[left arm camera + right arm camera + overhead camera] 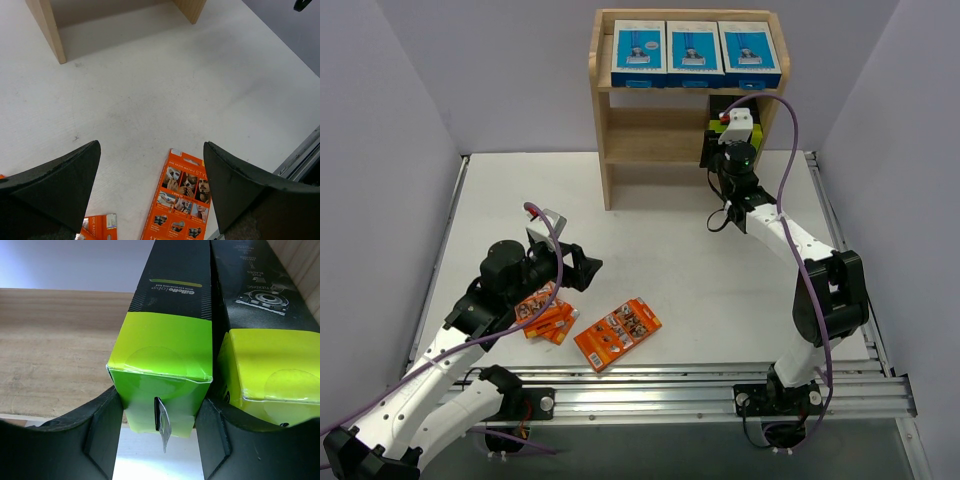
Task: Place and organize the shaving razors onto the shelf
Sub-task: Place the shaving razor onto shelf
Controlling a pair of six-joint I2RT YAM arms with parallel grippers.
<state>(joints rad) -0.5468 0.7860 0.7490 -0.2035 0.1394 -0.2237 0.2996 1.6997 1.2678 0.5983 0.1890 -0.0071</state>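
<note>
Overhead, I see three blue-and-white razor boxes (692, 52) on the top tier of the light wooden shelf (610, 150), and flat orange packs (617, 333) on the white table (700, 260). Left wrist: my left gripper (150, 150) is spread wide and empty above one pack. Right wrist: my right gripper (157, 407) pinches a black-and-lime-green box (165, 345) lying on a shelf board.

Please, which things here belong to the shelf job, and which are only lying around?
Belong to the job:
shelf; three blue-and-white boxes on its top tier; black-and-lime box held by the right gripper on the middle tier, a second beside it; orange packs on the table near the open left gripper.

Only around:
purple cables; metal rail at the near edge.
</note>
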